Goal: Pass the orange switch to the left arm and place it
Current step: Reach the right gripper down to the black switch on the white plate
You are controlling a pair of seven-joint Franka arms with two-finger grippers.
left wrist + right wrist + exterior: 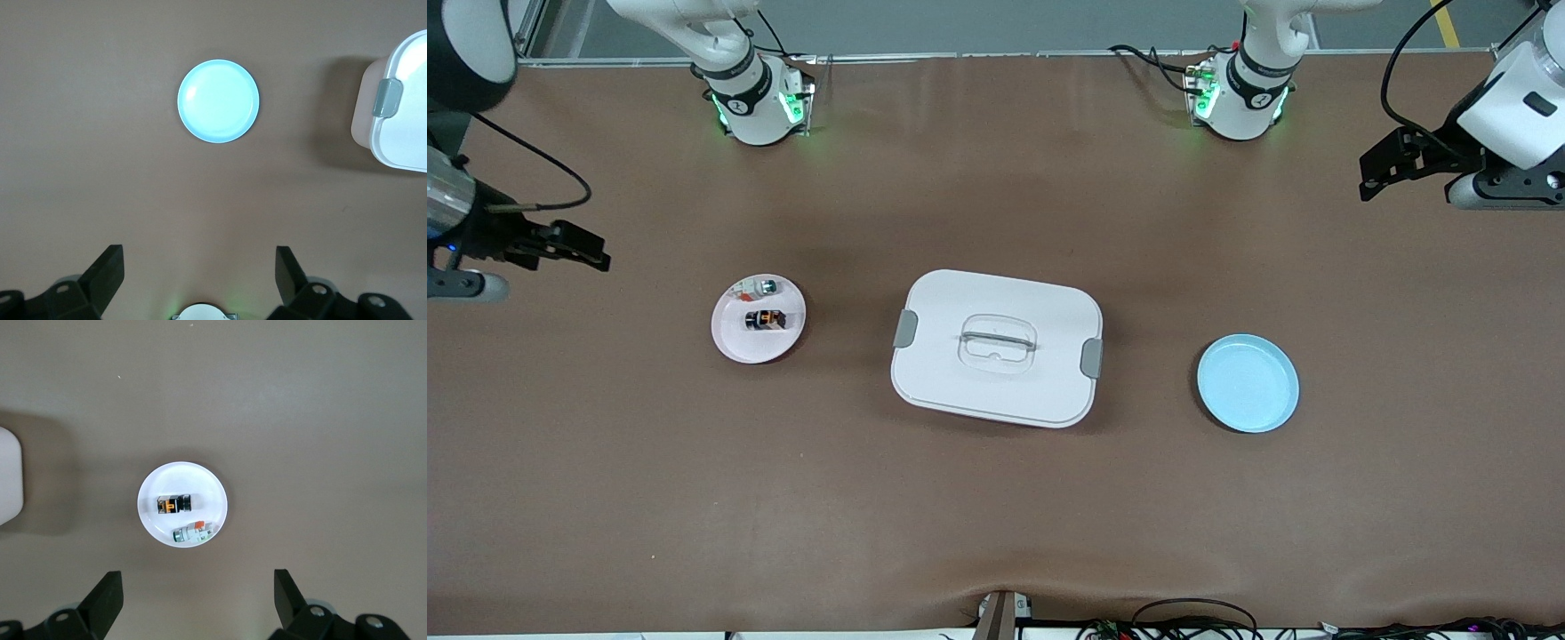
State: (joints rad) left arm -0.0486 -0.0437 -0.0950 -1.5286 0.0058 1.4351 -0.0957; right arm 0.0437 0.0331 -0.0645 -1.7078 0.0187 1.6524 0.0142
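orange switch [765, 319] lying on pink plate [734, 345], awaiting pickup | box [996, 347] sitting between plates, blocking direct path | left claw [1383, 169], right claw [578, 249] hovering open, empty

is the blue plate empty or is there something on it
Empty. The blue plate shows only bare surface in the front and left wrist views.

The box [996, 348] sits mid-frame on the surface [996, 516]. At centre-left of the frame a plate [734, 342] carries the orange switch [765, 319], with a second small piece [765, 286] just above it. Another plate [1248, 383] lies centre-right.
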